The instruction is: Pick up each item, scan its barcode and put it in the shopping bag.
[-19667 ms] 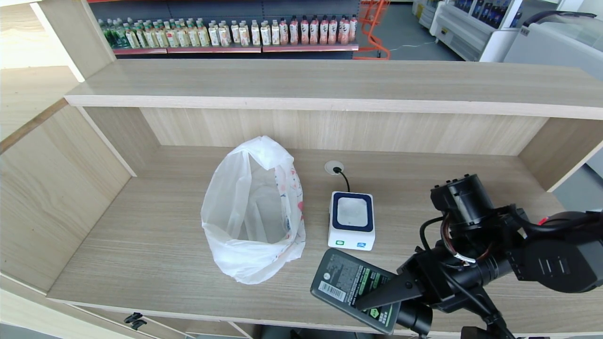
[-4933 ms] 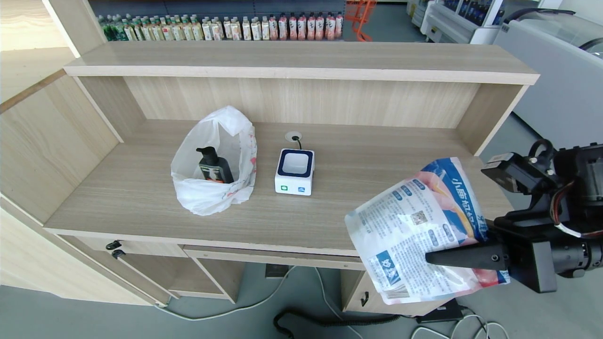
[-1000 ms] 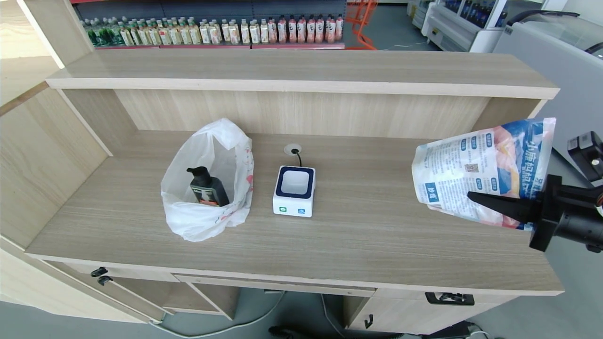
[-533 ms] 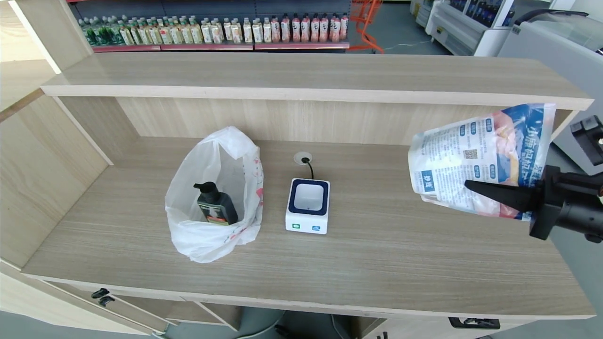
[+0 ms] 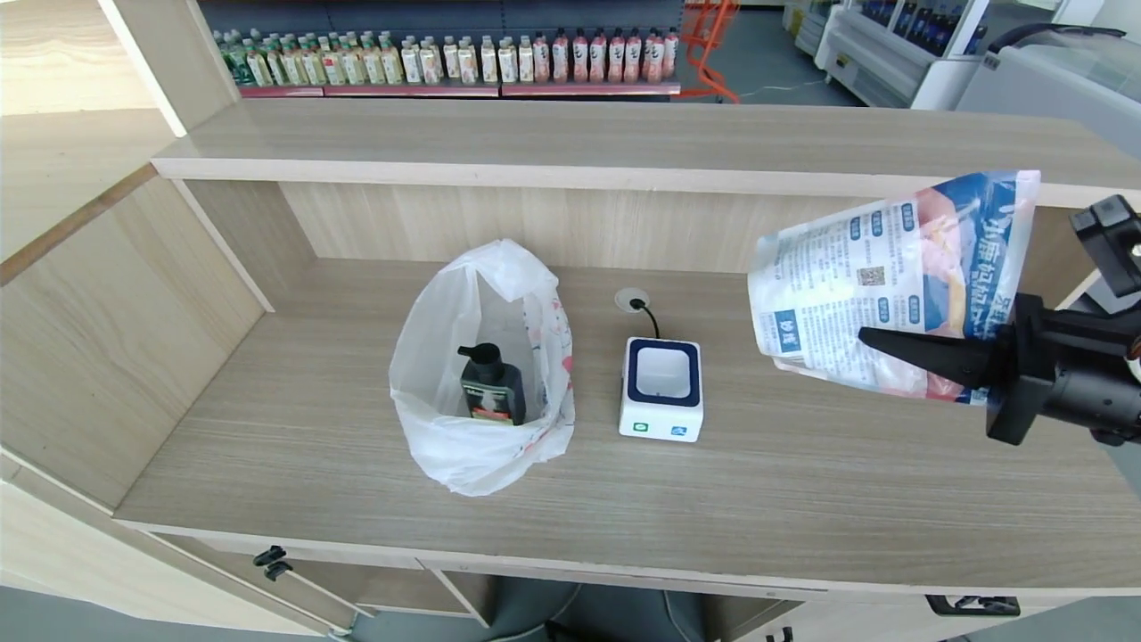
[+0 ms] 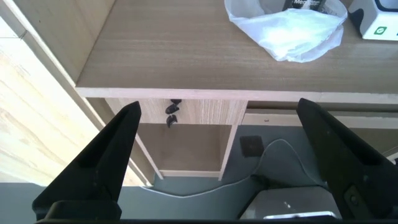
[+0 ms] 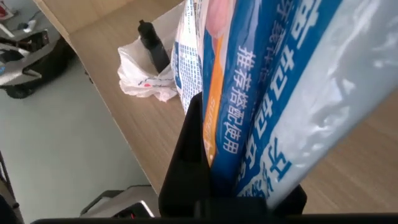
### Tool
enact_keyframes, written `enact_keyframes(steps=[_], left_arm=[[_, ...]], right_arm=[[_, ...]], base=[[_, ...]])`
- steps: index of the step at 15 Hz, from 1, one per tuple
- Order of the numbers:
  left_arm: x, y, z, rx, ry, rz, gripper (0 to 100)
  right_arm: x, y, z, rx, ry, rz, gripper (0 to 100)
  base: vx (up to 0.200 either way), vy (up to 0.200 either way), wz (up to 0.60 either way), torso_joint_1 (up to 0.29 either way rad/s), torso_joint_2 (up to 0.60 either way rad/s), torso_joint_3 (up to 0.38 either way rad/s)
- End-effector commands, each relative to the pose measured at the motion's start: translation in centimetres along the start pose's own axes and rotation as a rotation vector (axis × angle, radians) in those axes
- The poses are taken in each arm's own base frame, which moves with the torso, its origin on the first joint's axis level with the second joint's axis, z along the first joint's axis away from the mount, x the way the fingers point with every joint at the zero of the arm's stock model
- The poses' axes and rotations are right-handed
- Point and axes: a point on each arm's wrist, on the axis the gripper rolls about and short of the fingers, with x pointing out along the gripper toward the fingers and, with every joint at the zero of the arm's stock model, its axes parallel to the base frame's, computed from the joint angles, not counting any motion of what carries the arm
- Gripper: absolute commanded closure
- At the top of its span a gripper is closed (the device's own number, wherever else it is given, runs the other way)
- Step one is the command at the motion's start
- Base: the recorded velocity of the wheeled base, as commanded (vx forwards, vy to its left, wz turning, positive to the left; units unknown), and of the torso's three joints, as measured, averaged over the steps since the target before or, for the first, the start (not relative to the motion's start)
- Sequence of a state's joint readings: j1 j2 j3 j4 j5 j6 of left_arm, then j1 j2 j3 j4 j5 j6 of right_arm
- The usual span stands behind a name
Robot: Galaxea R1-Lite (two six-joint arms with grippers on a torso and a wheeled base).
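A blue, white and pink printed pouch (image 5: 878,267) hangs in the air over the right part of the counter, to the right of the scanner and above it. My right gripper (image 5: 878,343) is shut on the pouch's lower edge. The right wrist view shows the pouch (image 7: 280,93) clamped edge-on against a black finger (image 7: 189,149). The white shopping bag (image 5: 481,374) stands open left of the scanner with a dark pump bottle (image 5: 492,390) upright inside. The white scanner (image 5: 661,390) has a blue-rimmed window facing up. My left gripper (image 6: 219,109) is open, low in front of the counter's front edge.
The wooden counter (image 5: 802,499) has a raised back shelf and a side wall on the left. A black cable runs from the scanner to a grommet (image 5: 632,300). Drawer handles (image 6: 173,112) sit under the front edge. Shelves of bottles and freezers stand behind.
The camera has shifted, sliding the whole scene right. Relative to the scanner, my right gripper has carried the pouch left, closer to it, and slightly higher.
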State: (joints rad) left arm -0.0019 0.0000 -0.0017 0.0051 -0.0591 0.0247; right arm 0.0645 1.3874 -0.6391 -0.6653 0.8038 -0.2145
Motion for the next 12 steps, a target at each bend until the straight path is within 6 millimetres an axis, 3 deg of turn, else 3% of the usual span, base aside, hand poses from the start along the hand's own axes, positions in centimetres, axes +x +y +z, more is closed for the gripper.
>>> enact_keyframes(steps=[1, 7, 12], left_arm=[[0.0, 0.0, 0.0, 0.000, 0.001, 0.000, 0], [0.0, 0.0, 0.0, 0.000, 0.001, 0.000, 0], [0.0, 0.0, 0.0, 0.000, 0.001, 0.000, 0]], right_arm=[[2.1, -2.1, -1.4, -0.046, 0.055, -0.040, 100], [6.5, -2.2, -1.8, -0.065, 0.067, 0.024, 100], [7.4, -3.0, -1.9, -0.084, 0.065, 0.029, 100]], base=[[0.000, 0.000, 0.00, 0.000, 0.00, 0.000], [0.000, 0.000, 0.00, 0.000, 0.00, 0.000], [0.000, 0.000, 0.00, 0.000, 0.00, 0.000]])
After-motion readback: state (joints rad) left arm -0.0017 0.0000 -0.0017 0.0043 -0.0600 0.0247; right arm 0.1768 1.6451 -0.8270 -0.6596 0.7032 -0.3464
